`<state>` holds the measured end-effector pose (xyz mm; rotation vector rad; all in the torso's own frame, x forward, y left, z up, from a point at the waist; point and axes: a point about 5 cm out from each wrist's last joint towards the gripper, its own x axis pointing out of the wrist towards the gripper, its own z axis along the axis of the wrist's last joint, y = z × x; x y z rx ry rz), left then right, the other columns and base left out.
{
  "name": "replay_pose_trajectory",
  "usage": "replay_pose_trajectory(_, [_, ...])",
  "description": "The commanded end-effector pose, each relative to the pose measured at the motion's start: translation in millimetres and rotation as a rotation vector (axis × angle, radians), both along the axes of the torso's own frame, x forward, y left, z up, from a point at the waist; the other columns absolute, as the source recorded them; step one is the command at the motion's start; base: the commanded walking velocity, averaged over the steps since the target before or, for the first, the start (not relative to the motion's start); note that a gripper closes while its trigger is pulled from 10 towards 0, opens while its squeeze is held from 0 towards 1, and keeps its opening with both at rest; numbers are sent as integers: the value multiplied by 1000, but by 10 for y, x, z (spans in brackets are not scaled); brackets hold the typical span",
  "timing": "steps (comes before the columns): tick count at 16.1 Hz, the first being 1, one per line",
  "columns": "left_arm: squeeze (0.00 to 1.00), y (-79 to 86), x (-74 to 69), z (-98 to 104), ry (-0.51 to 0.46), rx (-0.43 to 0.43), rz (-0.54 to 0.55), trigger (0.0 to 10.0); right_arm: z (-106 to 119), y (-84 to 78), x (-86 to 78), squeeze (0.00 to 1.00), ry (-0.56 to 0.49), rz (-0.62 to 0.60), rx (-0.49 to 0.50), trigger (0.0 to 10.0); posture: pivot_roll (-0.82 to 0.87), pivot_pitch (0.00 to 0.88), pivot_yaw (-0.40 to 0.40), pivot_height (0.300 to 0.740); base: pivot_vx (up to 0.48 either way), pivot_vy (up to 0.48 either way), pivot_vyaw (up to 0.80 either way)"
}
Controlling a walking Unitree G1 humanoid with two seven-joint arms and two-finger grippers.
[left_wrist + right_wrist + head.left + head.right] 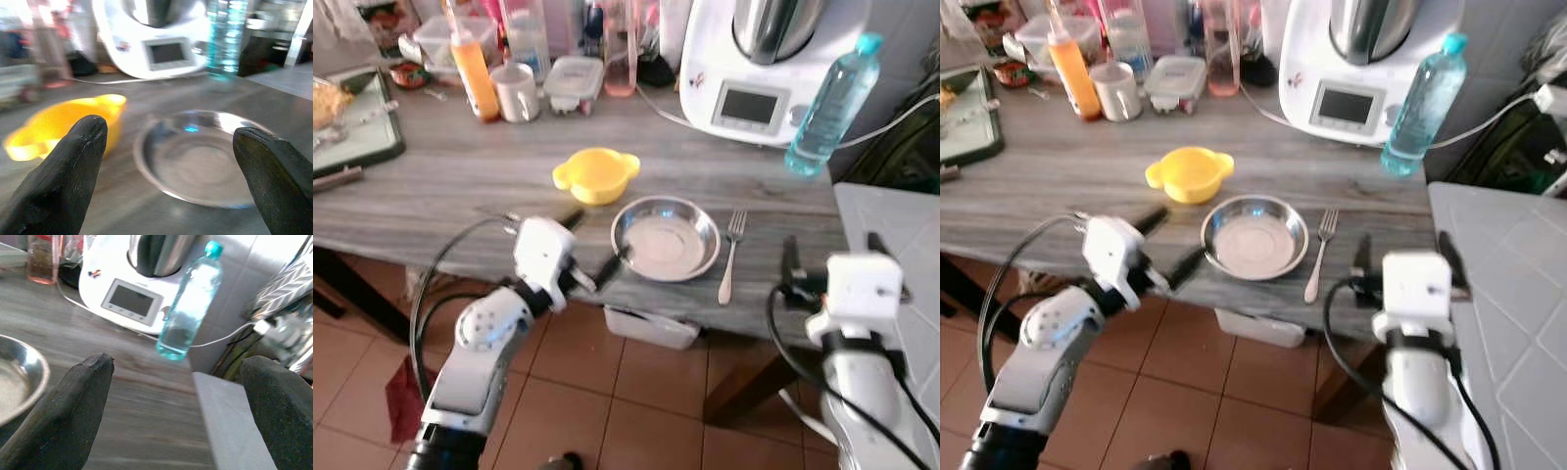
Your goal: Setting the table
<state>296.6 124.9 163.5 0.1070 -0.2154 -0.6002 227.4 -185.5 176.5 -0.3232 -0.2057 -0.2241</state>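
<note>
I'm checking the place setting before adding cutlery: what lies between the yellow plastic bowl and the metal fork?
The round steel plate lies between the yellow plastic bowl and the metal fork on the grey wooden table, in both eye views.

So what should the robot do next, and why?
Probably ease the left gripper forward a little toward the near rim of the steel plate. It is open and beside that rim, while the fork already lies right of the plate. The yellow bowl sits just behind, so go slowly.
</note>
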Motion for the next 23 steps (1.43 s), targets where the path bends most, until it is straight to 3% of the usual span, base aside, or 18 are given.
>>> replay_pose_trajectory(1, [0,49,-1,39,-30,-11,79,10000,49,-28,-85,1000,-35,-33,-47,10000,73,113,-41,740,0,0,0])
replay_pose_trajectory(3, [0,28,-33,-20,-17,-2,140,10000,-20,-32,-184,1000,-11,-48,-20,10000,65,107,-47,740,0,0,0])
replay_pose_trajectory(4, [0,19,-48,-79,8,-6,150,10000,-82,-18,-228,1000,15,-45,38,10000,64,106,-47,740,0,0,0])
replay_pose_trajectory(11, [0,-20,16,-161,38,29,177,10000,-142,-11,-238,984,38,-48,85,10000,44,102,-30,740,0,0,-626])
replay_pose_trajectory(13, [0,-25,16,-164,39,29,177,10000,-152,-9,-236,784,44,-43,87,10000,44,103,-30,740,0,0,0])
replay_pose_trajectory(14, [0,-35,13,-172,40,42,178,10000,-168,2,-234,616,51,-39,87,10000,44,105,-29,740,0,0,0])
replay_pose_trajectory(15, [0,-43,9,-181,47,40,174,10000,-178,9,-235,349,56,-36,87,10000,44,107,-28,740,0,0,0])
replay_pose_trajectory(16, [0,-41,8,-184,52,41,178,10000,-184,30,-227,0,60,-26,91,10000,44,107,-29,740,0,0,0])
replay_pose_trajectory(23, [0,-37,19,-196,60,53,177,10000,-195,25,-210,0,65,-24,107,10000,47,113,-26,740,-183,0,0])
